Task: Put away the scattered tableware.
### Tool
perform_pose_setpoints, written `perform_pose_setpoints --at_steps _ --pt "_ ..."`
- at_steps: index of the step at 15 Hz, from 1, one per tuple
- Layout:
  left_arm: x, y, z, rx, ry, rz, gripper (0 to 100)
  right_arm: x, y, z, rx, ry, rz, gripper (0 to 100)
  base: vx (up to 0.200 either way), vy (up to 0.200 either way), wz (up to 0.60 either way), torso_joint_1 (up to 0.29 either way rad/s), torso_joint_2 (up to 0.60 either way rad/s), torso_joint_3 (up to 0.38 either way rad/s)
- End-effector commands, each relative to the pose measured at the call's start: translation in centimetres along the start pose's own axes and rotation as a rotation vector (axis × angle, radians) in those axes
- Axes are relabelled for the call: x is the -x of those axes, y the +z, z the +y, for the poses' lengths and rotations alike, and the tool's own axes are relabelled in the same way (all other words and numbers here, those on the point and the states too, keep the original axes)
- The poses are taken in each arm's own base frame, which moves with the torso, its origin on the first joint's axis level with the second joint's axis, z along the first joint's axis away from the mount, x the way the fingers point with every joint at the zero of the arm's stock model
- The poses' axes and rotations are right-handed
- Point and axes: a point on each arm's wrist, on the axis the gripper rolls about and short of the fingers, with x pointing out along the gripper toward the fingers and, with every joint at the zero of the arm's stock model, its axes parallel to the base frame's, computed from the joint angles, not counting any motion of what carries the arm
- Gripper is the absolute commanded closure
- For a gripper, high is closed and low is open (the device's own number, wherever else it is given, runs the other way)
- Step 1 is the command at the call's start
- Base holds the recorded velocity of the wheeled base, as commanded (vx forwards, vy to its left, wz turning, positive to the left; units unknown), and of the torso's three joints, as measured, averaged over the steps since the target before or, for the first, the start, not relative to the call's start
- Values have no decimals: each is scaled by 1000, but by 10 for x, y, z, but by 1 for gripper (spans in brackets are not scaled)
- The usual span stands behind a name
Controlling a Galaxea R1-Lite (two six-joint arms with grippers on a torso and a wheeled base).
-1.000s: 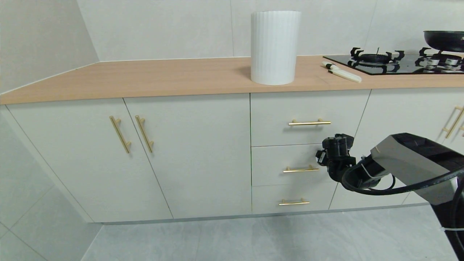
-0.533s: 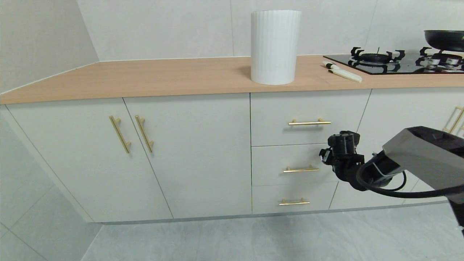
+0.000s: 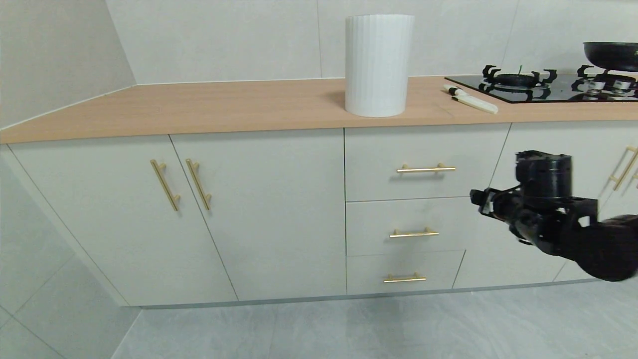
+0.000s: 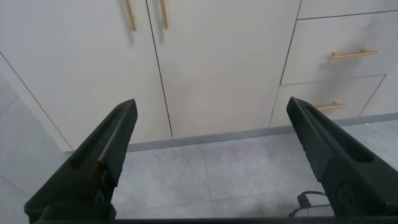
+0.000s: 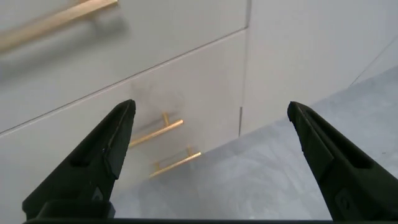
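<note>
L gripper (image 4: 211,104): fingers wide apart, aimed at cabinet doors (image 4: 217,56) and floor. On the counter (image 3: 199,107) we see a white ribbed cylinder (image 3: 379,65) at 12 o'clock, knife (image 3: 471,99) at 1, near the hob (image 3: 548,89). R gripper (image 5: 211,107): fingers apart too, at 3 o'clock in head view, level w/ middle drawer (image 3: 398,227). Pan (image 3: 610,54) cut off at the edge.
</note>
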Motion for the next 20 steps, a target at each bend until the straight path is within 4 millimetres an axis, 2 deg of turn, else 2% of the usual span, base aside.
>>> perform_pose_setpoints --at_steps 1,2,4,7,9,14,18,20 --pt "0 0 0 0 0 1 0 108 18 -57 28 42 -116 0 0 0 0 0 0 0" --pt "0 0 0 0 0 1 0 143 17 -80 68 53 -177 0 0 0 0 0 0 0" --pt "0 0 0 0 0 1 0 188 12 -114 148 34 -259 0 0 0 0 0 0 0" --pt "0 0 0 0 0 1 0 233 9 -153 168 -106 -328 0 0 0 0 0 0 0" --pt "0 0 0 0 0 1 0 259 -1 -169 159 -146 -375 0 0 0 0 0 0 0" --pt "0 0 0 0 0 1 0 303 -48 -198 177 -214 -406 0 0 0 0 0 0 0" --pt "0 0 0 0 0 1 0 318 -64 -205 180 -235 -470 0 0 0 0 0 0 0" --pt "0 0 0 0 0 1 0 316 -72 -205 193 -181 -475 0 0 0 0 0 0 0"
